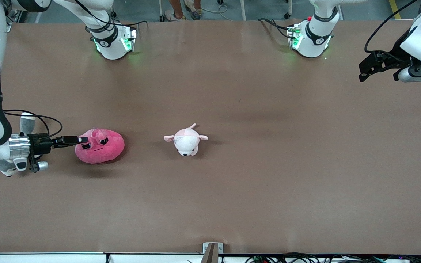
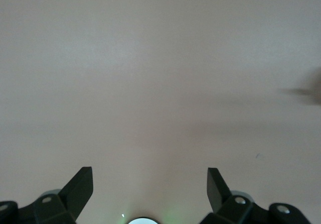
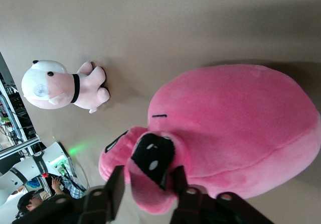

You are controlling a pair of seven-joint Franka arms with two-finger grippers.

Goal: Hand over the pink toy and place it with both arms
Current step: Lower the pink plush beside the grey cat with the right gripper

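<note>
My right fingers (image 1: pixel 82 140) are letting go of the plush at the face of the pink toy (image 1: pixel 100 145), which lies on the surface (image 1: pixel 254 175) near the right arm's end; the low, sideways grip is likely being released to leave it there. My left fingers (image 1: pixel 371 67) hang spread and empty over the corner near the left arm's base, idle and still. A pale plush (image 1: pixel 185 140) lies mid-surface.
</note>
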